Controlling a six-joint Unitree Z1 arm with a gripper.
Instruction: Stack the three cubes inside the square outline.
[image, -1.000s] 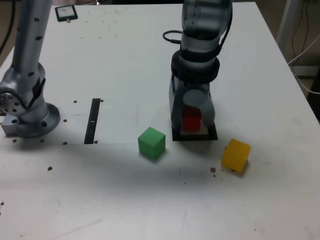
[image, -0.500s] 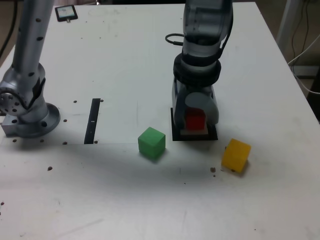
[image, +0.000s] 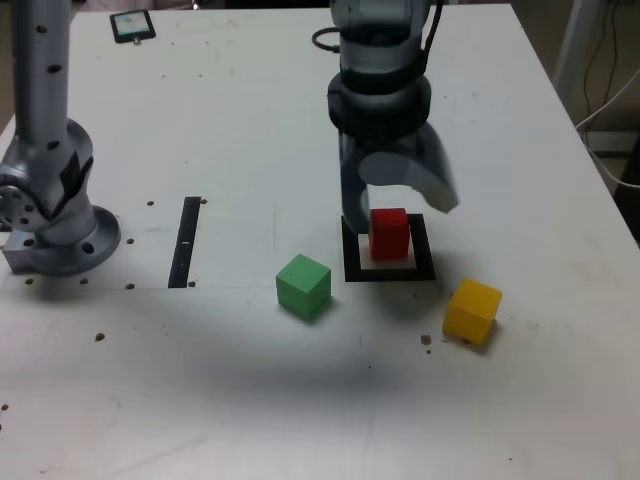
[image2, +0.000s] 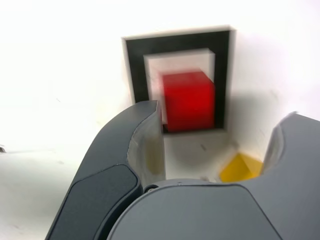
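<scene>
white bench (image: 250, 400), matte red cube (image: 389, 236) inside the flat black square outline (image: 423, 262)
grey fingers (image: 403, 200) spread wide above, holding nothing

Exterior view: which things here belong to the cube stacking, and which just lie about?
Part of the job:
- red cube
- green cube
- yellow cube
- square outline
- gripper

Lying about:
- black strip
- dark-framed object at the far edge

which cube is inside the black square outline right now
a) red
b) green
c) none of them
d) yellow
a: the red cube sits within the black square outline, while the green cube and the yellow cube lie on the table outside it.
</scene>
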